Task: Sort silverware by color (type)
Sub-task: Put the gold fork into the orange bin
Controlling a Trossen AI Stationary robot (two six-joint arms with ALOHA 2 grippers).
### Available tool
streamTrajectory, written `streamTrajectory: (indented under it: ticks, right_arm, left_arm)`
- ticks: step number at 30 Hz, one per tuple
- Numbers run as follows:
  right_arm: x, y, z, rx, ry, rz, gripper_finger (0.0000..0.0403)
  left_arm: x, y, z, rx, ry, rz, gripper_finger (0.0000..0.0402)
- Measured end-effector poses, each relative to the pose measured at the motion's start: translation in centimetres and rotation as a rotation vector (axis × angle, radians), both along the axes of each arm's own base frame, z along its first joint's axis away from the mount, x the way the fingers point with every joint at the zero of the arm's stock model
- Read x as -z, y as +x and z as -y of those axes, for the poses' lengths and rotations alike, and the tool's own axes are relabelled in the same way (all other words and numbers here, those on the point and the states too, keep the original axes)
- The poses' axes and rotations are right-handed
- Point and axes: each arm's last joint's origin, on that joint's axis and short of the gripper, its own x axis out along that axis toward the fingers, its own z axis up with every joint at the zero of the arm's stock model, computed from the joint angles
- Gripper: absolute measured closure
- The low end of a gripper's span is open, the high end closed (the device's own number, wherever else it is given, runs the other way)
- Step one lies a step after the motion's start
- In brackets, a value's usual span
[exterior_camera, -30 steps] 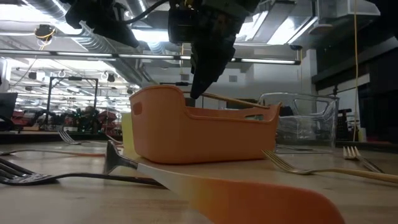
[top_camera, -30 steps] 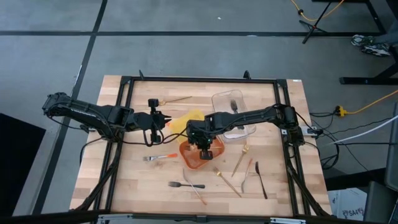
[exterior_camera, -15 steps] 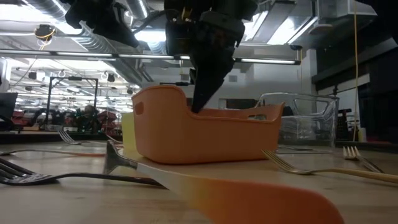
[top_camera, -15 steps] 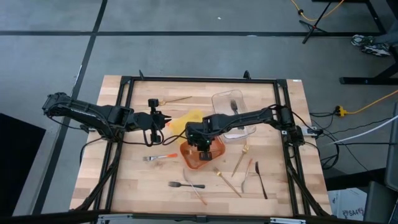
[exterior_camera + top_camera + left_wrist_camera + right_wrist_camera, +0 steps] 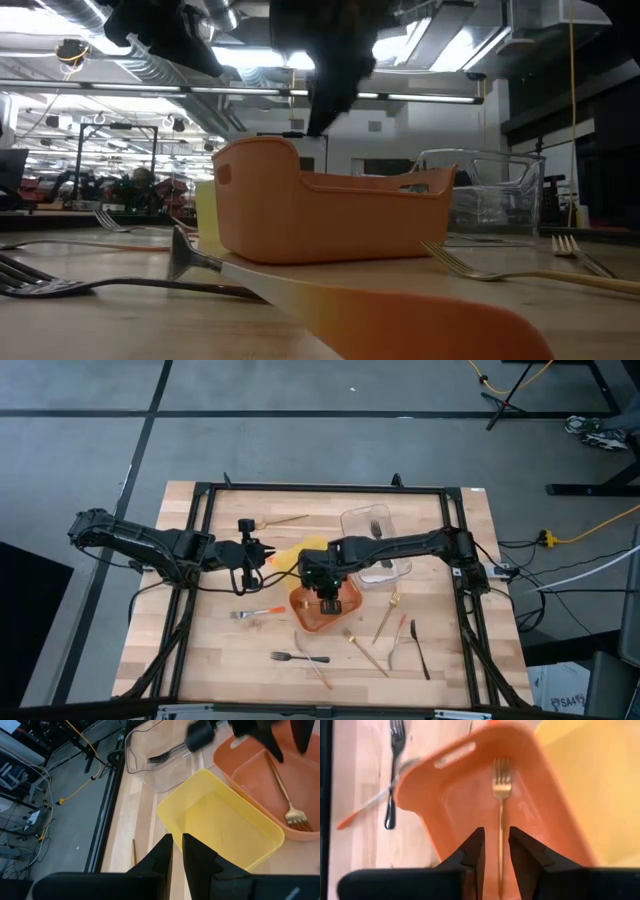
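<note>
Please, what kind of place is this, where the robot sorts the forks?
Probably a robotics lab or workshop. The wooden table stands on a bare grey floor, with cables and stand legs around it. The low view shows exposed ceiling ducts and equipment racks behind.

Right gripper [image 5: 327,600] hangs over the orange tray [image 5: 303,617], the yellow tray [image 5: 290,559] and clear tray [image 5: 358,520] close beside.

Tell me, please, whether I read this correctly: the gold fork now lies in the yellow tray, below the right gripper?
Not quite: the gold fork lies in the orange tray, not the yellow tray beside it. The right wrist view shows it beneath the right gripper.
</note>
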Motion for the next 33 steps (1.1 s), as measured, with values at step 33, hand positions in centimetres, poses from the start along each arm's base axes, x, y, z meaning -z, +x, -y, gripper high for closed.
streamTrajectory:
  ticks: [33]
  right_arm:
    - [-20.8,-13.4,2.3,0.255,-0.361,0.226,0.0323]
  left_arm:
    - [0.7,1.0,-14.1,-0.465,-0.361,0.310,0.0284]
